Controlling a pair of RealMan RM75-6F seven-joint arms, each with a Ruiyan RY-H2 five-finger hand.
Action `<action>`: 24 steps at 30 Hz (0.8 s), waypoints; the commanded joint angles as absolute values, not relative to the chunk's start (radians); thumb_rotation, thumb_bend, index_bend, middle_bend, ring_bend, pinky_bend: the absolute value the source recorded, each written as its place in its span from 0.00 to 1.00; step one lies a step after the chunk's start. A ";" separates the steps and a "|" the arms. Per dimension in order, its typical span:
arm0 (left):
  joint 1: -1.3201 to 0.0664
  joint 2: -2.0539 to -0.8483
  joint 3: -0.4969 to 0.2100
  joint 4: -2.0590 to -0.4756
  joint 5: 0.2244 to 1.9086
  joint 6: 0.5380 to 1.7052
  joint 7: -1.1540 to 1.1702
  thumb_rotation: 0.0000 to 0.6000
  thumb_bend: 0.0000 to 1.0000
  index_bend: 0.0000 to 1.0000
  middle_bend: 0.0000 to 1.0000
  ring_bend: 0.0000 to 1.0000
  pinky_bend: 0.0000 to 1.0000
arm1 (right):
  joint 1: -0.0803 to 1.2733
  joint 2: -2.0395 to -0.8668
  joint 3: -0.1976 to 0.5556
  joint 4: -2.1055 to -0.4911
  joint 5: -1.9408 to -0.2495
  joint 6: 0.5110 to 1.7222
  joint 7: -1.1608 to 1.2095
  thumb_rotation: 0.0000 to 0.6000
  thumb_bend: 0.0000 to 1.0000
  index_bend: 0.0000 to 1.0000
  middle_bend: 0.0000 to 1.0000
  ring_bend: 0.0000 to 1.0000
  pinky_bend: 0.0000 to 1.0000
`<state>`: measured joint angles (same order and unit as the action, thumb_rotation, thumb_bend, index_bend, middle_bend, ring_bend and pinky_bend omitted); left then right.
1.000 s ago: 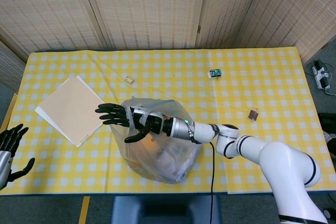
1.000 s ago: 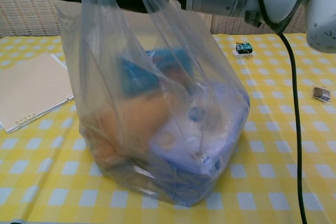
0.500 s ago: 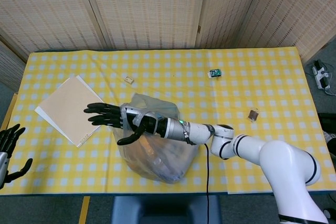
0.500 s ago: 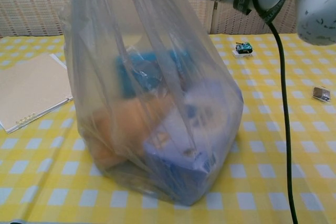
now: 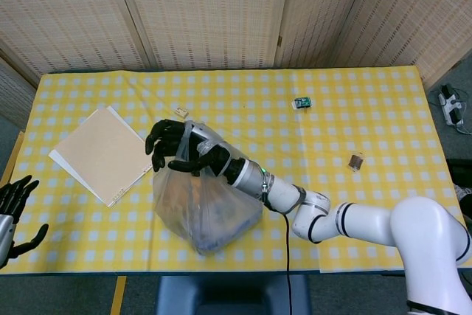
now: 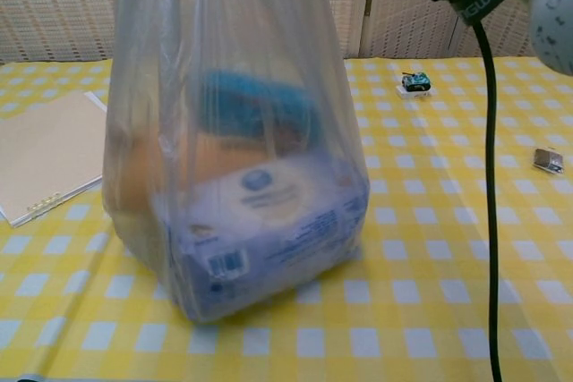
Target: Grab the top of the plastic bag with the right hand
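Head view had your plastic bag [image 5: 203, 208] standing near the front edge of the counter [image 5: 369, 116], its top gathered up in your right hand [image 5: 181, 149], fingers [image 5: 164, 138] curled and the plastic looped over the hand. Chest view showed the bag pulled tall, a blue-and-white box [image 6: 269, 239] at its bottom. Just left of it lay a tan notebook [image 5: 99, 154]. Your left hand [image 5: 13, 208] hung off the counter's left corner, fingers apart, holding nothing.

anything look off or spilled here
Nothing spilled. The bag stands upright on the table, its top gathered in the right hand, contents all inside. The notebook lies askew to the table edge, which looks harmless.
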<state>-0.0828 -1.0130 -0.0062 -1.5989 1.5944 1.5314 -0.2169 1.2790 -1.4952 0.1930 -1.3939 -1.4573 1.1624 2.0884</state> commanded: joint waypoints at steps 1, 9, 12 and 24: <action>-0.085 -1.012 -0.005 -1.598 1.597 1.529 -0.220 1.00 0.40 0.06 0.06 0.03 0.00 | 1.228 -1.463 0.278 -1.522 -1.278 1.085 1.902 1.00 0.45 0.72 0.73 0.82 0.76; -0.083 -1.012 -0.003 -1.600 1.604 1.537 -0.217 1.00 0.40 0.06 0.06 0.03 0.00 | 1.176 -1.413 0.388 -1.691 -1.137 1.010 1.670 1.00 0.46 0.76 0.82 0.94 0.87; -0.083 -1.013 -0.002 -1.601 1.608 1.536 -0.214 1.00 0.40 0.06 0.06 0.03 0.00 | 1.162 -1.379 0.446 -1.746 -1.146 0.990 1.658 1.00 0.46 0.76 0.82 0.94 0.87; -0.085 -1.015 0.002 -1.606 1.617 1.537 -0.206 1.00 0.40 0.06 0.06 0.03 0.00 | 1.097 -1.212 0.674 -2.000 -1.103 1.003 1.494 1.00 0.46 0.76 0.82 0.93 0.87</action>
